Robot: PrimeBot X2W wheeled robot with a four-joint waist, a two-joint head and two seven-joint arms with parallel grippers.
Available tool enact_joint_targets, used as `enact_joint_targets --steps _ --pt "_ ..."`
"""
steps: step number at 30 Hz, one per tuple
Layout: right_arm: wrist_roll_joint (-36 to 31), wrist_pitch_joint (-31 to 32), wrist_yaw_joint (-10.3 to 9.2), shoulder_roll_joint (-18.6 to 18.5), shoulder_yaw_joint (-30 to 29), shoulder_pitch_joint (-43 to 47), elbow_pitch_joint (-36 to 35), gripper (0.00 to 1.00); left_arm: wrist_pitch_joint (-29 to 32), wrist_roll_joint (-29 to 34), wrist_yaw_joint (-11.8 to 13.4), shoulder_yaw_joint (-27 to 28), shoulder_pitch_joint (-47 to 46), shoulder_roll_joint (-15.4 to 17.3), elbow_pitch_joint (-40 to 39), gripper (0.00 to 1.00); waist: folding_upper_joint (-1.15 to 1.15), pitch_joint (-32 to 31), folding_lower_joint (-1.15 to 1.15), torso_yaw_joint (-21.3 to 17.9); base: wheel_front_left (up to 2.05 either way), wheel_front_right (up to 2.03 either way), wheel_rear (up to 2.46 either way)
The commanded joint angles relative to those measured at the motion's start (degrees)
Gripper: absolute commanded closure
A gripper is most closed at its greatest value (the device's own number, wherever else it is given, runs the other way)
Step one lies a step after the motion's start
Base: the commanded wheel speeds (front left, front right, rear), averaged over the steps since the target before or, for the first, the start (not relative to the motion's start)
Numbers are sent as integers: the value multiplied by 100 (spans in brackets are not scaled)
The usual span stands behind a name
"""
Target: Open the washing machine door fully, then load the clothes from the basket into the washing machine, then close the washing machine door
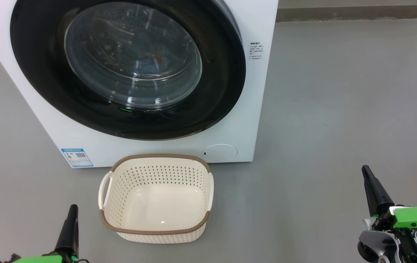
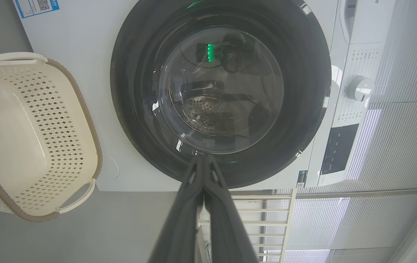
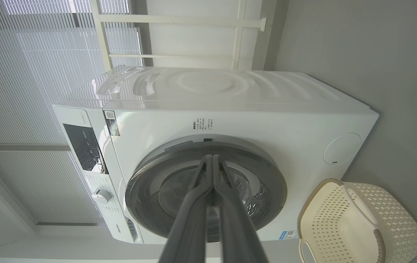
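While both arms sit low at the edges of my head view, I see the washing machine door [image 1: 128, 65] shut flat against the front of the washing machine [image 1: 261, 109]. Through its glass I make out a small blue and orange-brown patch in the drum, seemingly the clothes [image 1: 153, 58]. The basket [image 1: 157, 156] stands on the floor just before the machine, its bare cream bottom showing. The left gripper [image 1: 72, 207] and the right gripper [image 1: 365, 168] each have their jaws pressed together, pinching nothing.
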Motion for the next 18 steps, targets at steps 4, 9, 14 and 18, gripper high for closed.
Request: enact_joint_targets --steps 4,9,14,18 --pt "5 29 3 -52 104 -22 -175 100 34 -49 3 192 -282 46 -102 100 0 0 0 0 0 0 0" --pt "5 29 3 -51 104 -22 -175 100 35 -48 3 193 -282 46 -101 100 0 0 0 0 0 0 0" --pt "5 29 3 -51 104 -22 -175 100 35 -48 3 194 -282 45 -101 100 0 0 0 0 0 0 0" --pt "5 29 3 -51 104 -22 -175 100 36 -47 3 194 -282 45 -101 100 0 0 0 0 0 0 0"
